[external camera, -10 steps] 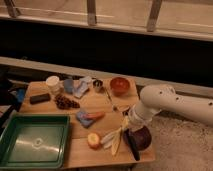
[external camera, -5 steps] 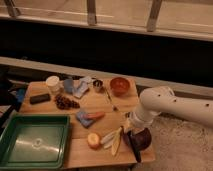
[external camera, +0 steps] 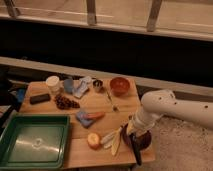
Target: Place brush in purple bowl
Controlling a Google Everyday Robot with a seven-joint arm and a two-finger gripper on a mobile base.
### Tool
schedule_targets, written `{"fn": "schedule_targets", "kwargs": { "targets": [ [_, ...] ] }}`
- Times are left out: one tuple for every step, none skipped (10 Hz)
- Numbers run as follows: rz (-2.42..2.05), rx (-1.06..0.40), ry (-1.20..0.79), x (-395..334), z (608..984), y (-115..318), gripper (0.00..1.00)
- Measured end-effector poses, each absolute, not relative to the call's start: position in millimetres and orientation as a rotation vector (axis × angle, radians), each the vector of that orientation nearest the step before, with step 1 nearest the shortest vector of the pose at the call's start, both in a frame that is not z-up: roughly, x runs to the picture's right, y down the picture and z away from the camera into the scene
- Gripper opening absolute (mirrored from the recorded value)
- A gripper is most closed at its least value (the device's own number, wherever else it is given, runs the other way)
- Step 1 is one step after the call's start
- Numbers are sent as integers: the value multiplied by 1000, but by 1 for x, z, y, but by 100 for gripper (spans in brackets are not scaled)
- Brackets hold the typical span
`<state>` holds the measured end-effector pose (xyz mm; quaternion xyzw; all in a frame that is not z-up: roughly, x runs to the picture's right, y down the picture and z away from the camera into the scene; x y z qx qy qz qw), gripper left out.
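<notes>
The purple bowl (external camera: 145, 141) sits at the front right corner of the wooden table (external camera: 95, 102), partly hidden by my arm. The brush (external camera: 135, 153), a long slim black stick, is slanted across the bowl's front rim, and its lower end reaches past the table's front edge. My gripper (external camera: 131, 129), at the end of the white arm coming in from the right, is just above the bowl's left side, at the brush's upper end. Whether it holds the brush does not show.
A green tray (external camera: 35, 141) fills the front left. An orange bowl (external camera: 119, 85) stands at the back right. A banana (external camera: 116, 143) and a round fruit (external camera: 93, 140) lie left of the purple bowl. An orange carrot-like piece (external camera: 94, 115), a black block (external camera: 39, 98) and a white cup (external camera: 52, 83) lie further left.
My gripper and the brush have shifted slightly down and right at the purple bowl. Nothing else has moved.
</notes>
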<state>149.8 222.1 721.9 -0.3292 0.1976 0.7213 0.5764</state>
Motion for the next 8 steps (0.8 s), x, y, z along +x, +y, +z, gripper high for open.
{"fn": "schedule_targets", "kwargs": {
  "targets": [
    [1686, -775, 471, 148, 726, 224, 4],
    [1684, -779, 477, 147, 729, 225, 11],
    [1680, -781, 484, 146, 732, 226, 25],
    [1679, -784, 487, 146, 734, 227, 33],
    [1677, -787, 490, 145, 735, 228, 43],
    [1675, -788, 492, 145, 736, 229, 52],
    [1674, -790, 493, 145, 736, 229, 64],
    [1673, -791, 492, 145, 736, 229, 72]
  ]
}}
